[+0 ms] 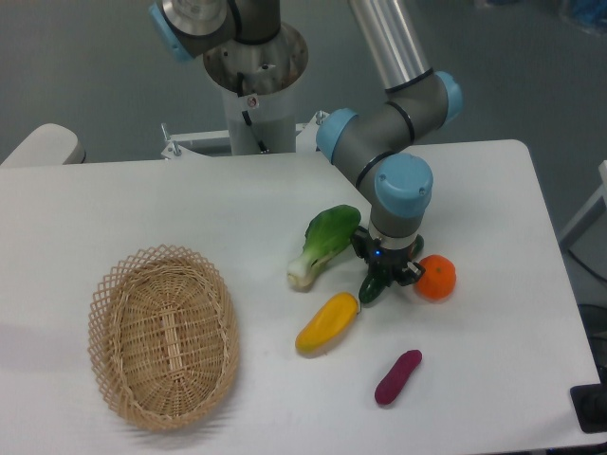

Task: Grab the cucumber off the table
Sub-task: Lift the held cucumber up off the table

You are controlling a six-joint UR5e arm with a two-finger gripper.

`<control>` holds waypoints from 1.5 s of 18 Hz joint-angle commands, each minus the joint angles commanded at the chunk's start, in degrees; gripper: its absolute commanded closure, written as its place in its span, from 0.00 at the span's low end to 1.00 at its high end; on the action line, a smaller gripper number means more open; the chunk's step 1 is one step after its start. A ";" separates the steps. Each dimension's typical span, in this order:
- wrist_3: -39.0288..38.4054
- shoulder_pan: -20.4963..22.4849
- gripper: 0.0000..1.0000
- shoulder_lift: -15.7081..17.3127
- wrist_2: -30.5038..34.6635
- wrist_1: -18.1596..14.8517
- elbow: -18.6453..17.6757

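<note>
One gripper (387,275) down low over the white table (493,313), fingers closed around the dark green cucumber (372,287), its lower end showing below the wrist, its other end peeking out behind on the right. Just left of it, leafy bok choy (323,244) with white stem; just right, touching or nearly touching the gripper, a small orange fruit (436,277); below-left, a yellow vegetable (326,323) near the cucumber's tip. Further toward the front edge a purple oblong vegetable (397,376), and well apart on the left an oval wicker basket (163,334).
</note>
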 joint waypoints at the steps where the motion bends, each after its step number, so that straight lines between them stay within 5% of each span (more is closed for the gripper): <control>1: 0.09 -0.09 0.86 0.61 0.00 -0.35 1.13; 9: 1.48 0.88 0.86 4.22 0.00 -20.81 16.86; 21: 21.35 8.43 0.86 6.68 -0.26 -26.36 22.94; 27: 21.97 8.61 0.86 6.77 -0.44 -26.37 23.12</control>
